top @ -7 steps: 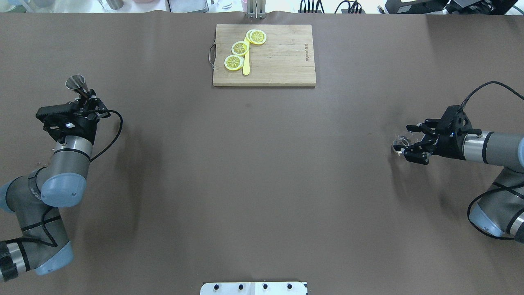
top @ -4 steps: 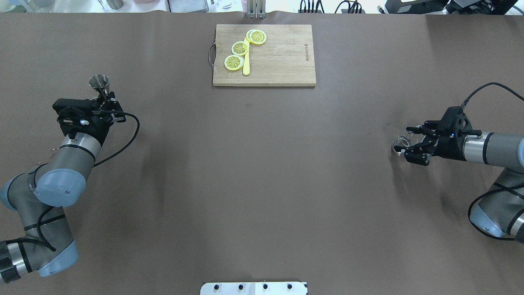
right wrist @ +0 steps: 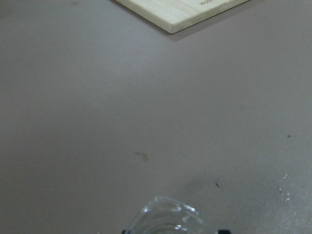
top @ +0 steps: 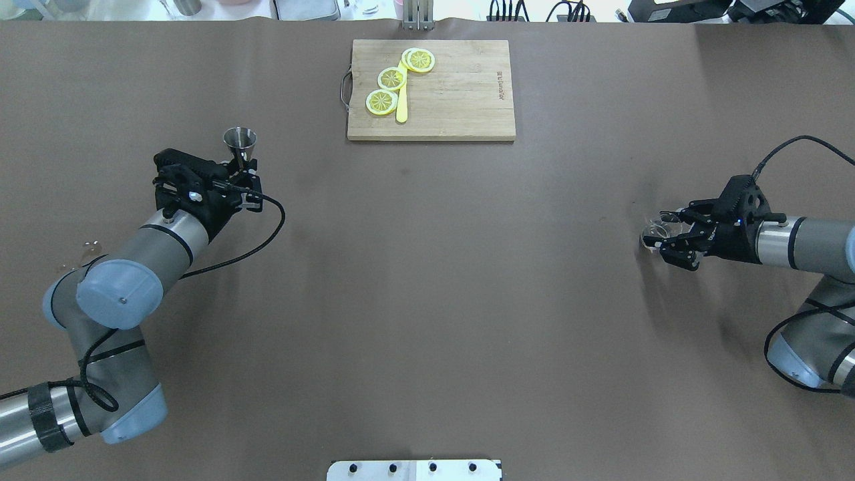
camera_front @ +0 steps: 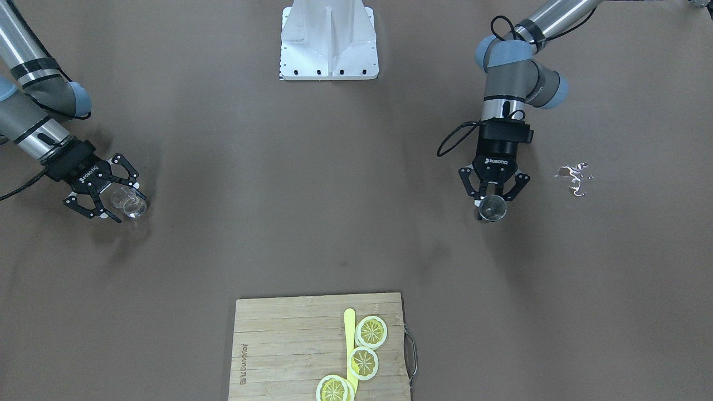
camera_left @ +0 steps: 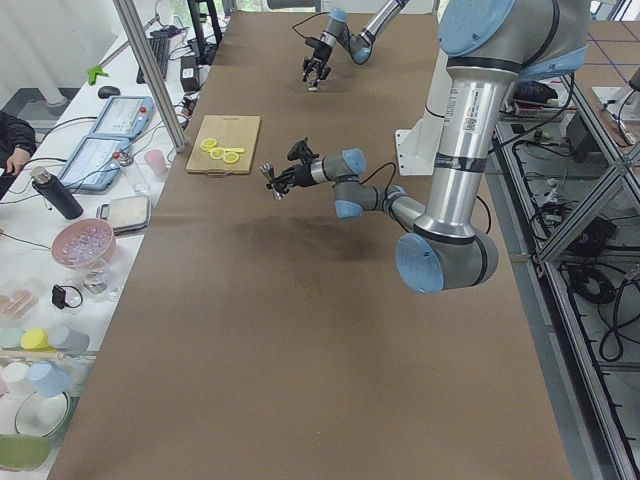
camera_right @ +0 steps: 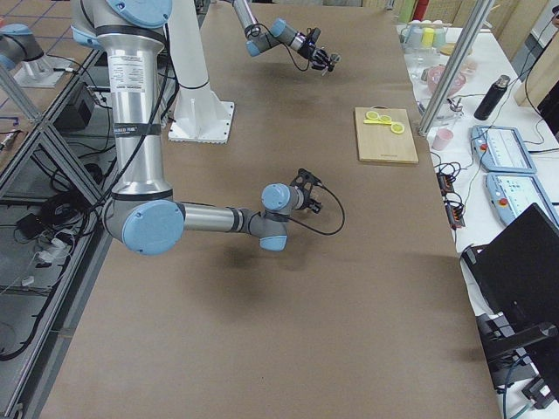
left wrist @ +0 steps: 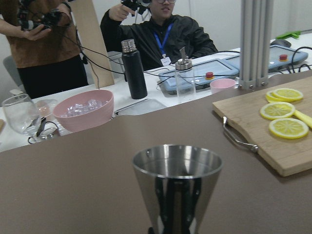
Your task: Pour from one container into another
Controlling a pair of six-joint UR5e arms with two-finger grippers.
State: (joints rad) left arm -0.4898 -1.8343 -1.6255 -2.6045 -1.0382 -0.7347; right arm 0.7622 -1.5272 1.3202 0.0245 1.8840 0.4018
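Carrying step: left gripper (top: 244, 171) clamps the steel jigger (top: 239, 139) upright; far right, right gripper (top: 662, 235) straddles the clear glass (top: 651, 235), grip unclear. Next, bring both together.

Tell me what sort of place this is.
Probably a robotics lab staged for bartending: the left hand holds a jigger, lemon slices lie on a board, and a person is just beyond the table.

I log this site as a robotics laboratory: two industrial arms (camera_left: 468, 150) on a white pedestal (camera_front: 330, 44) reach over a brown-covered table (top: 427, 300) inside aluminium framing (left wrist: 253, 44), with teach pendants (camera_right: 505, 148), cabling (camera_left: 590, 290) and people (left wrist: 165, 36) along a cluttered side bench (camera_left: 60, 260).
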